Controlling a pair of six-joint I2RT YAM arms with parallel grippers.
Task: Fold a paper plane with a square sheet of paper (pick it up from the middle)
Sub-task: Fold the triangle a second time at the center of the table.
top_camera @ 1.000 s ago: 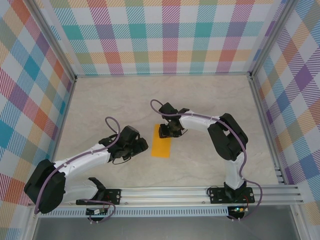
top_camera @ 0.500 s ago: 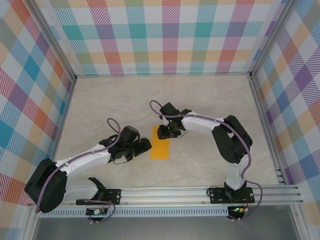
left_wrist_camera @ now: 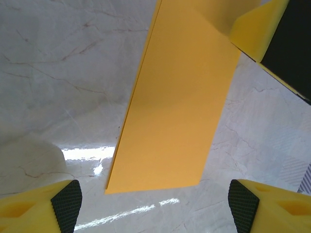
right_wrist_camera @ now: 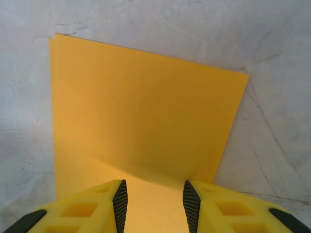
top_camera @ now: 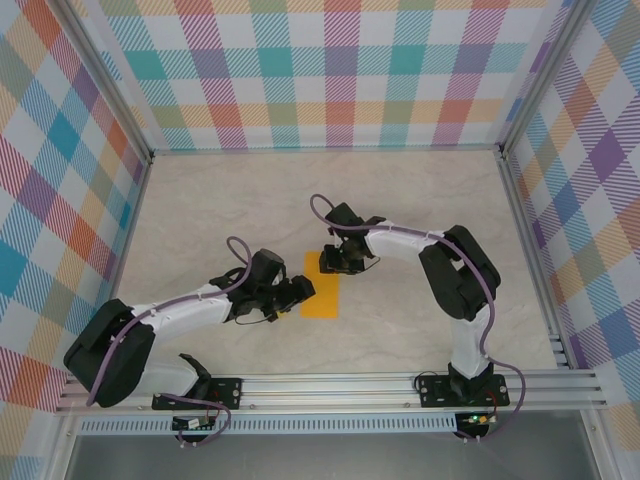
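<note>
Marbled tabletop carries the orange sheet of paper. I see my left gripper wide open at its eight o'clock and my right gripper narrowly parted over its twelve o'clock end.

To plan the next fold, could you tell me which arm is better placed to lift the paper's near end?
Probably left: the left gripper, open, frames the paper at its near end, while the right gripper sits over the far end.
</note>
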